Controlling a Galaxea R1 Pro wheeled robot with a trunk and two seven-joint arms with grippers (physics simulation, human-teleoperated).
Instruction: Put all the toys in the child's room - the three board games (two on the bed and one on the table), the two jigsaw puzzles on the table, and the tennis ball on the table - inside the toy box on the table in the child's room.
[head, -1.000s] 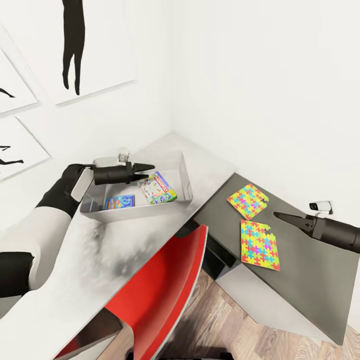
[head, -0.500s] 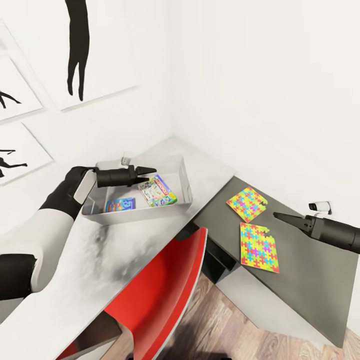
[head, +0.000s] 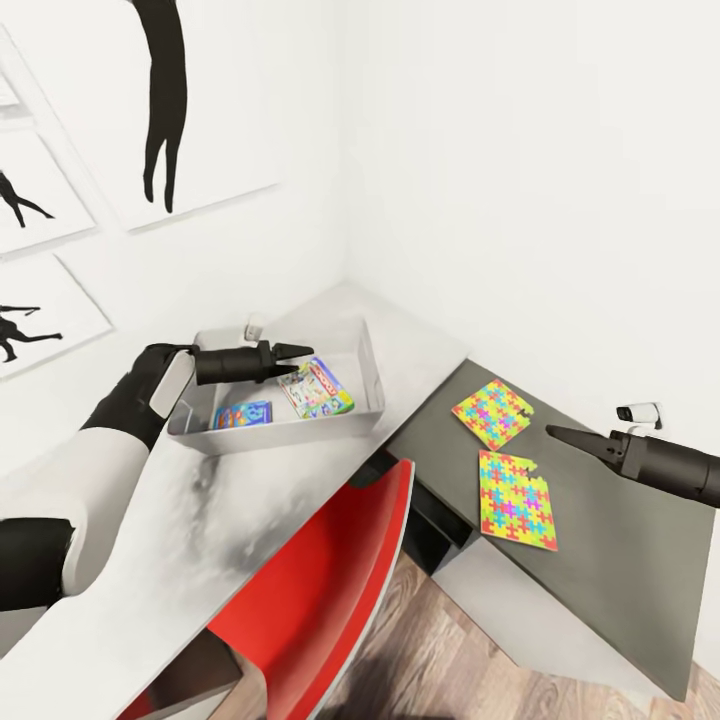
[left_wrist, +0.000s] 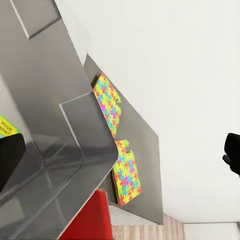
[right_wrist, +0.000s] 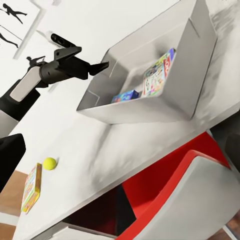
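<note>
The grey toy box (head: 365, 385) sits on the white table with two board games inside: a blue one (head: 242, 413) and a green-white one (head: 316, 387). My left gripper (head: 292, 358) hovers open and empty over the box's middle, also seen as the left gripper (right_wrist: 100, 66) from the right wrist. Two bright jigsaw puzzles (head: 492, 412) (head: 516, 486) lie on the dark grey table. My right gripper (head: 552, 431) hangs open just right of them, holding nothing. The tennis ball (right_wrist: 49, 163) rests on the white table beside a third board game (right_wrist: 31, 187) near that table's edge.
A red chair (head: 330, 590) is tucked under the white table (head: 230, 510) where it meets the dark table (head: 620, 560). Both tables stand in a corner of white walls hung with black silhouette pictures (head: 165, 100). Wood floor (head: 450, 650) shows below.
The head view has shifted a little, so the wall pictures sit lower and further right. The arms, the box and the toys keep their places.
</note>
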